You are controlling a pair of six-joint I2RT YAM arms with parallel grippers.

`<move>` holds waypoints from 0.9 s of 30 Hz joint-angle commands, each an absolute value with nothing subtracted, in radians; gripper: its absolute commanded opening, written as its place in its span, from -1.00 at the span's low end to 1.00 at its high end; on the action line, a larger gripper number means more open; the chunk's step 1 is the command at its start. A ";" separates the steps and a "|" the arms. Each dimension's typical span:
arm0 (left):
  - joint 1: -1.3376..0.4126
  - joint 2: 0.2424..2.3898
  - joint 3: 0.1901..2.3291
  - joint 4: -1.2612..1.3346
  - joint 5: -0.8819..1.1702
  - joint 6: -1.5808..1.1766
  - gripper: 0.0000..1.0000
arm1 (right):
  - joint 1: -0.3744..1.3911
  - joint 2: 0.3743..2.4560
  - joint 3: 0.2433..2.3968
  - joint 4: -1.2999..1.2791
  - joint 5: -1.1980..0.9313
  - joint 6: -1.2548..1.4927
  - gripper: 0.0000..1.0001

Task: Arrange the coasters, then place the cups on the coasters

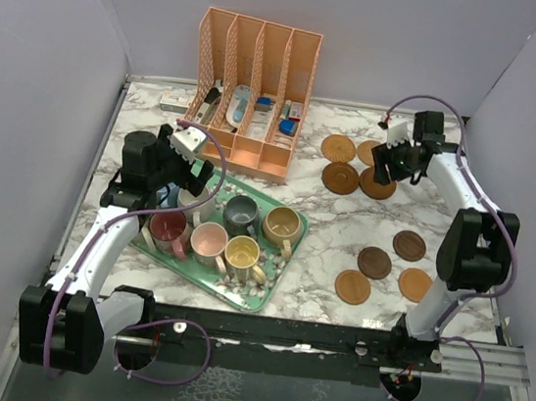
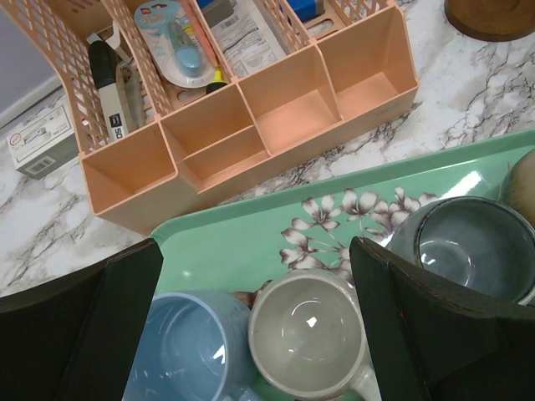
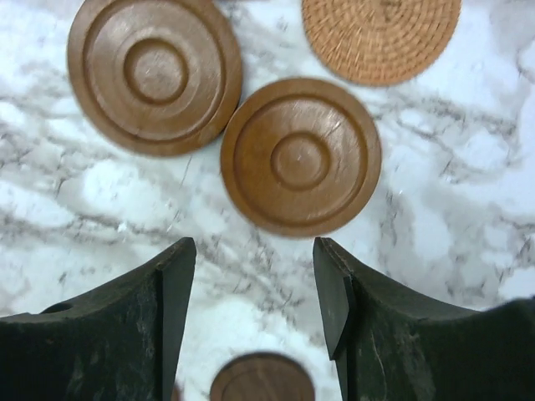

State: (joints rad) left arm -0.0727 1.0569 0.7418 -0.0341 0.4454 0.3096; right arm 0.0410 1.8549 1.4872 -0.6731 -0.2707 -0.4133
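Several cups stand on a green floral tray (image 1: 277,281): maroon (image 1: 168,227), pink (image 1: 209,240), yellow (image 1: 241,253), tan (image 1: 282,225) and grey-blue (image 1: 240,214). My left gripper (image 1: 185,190) hangs open over the tray's back left. In its wrist view, the left gripper (image 2: 255,326) has a cream cup (image 2: 308,334) and a blue cup (image 2: 188,351) below it, between its wide-apart fingers. The grey-blue cup (image 2: 468,246) is to the right. My right gripper (image 1: 384,168) hovers open over the back-right coasters (image 1: 340,178). Its wrist view shows ringed coasters (image 3: 301,157) (image 3: 155,71), a woven one (image 3: 380,33) and bare marble between the right gripper (image 3: 253,267) fingers.
A peach desk organizer (image 1: 253,90) holding pens and small items stands behind the tray, close to the left gripper. A small white box (image 1: 174,102) lies to its left. More coasters (image 1: 373,263) lie at the right front. Grey walls enclose the marble table.
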 commanded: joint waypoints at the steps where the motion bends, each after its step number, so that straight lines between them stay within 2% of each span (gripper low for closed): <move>1: -0.077 1.031 0.745 -0.024 0.478 0.301 0.98 | 0.044 1.700 1.329 -0.711 -0.252 -0.458 0.21; 10: -0.086 1.045 0.744 -0.026 0.466 0.304 0.98 | 0.044 1.428 0.994 -0.742 -0.180 -0.515 0.22; 18: -0.086 1.051 0.737 -0.030 0.465 0.318 0.98 | 0.044 1.401 0.906 -0.805 -0.284 -0.593 0.22; 27: -0.086 1.064 0.760 -0.053 0.499 0.303 0.98 | 0.055 1.363 0.793 -0.758 -0.354 -0.667 0.08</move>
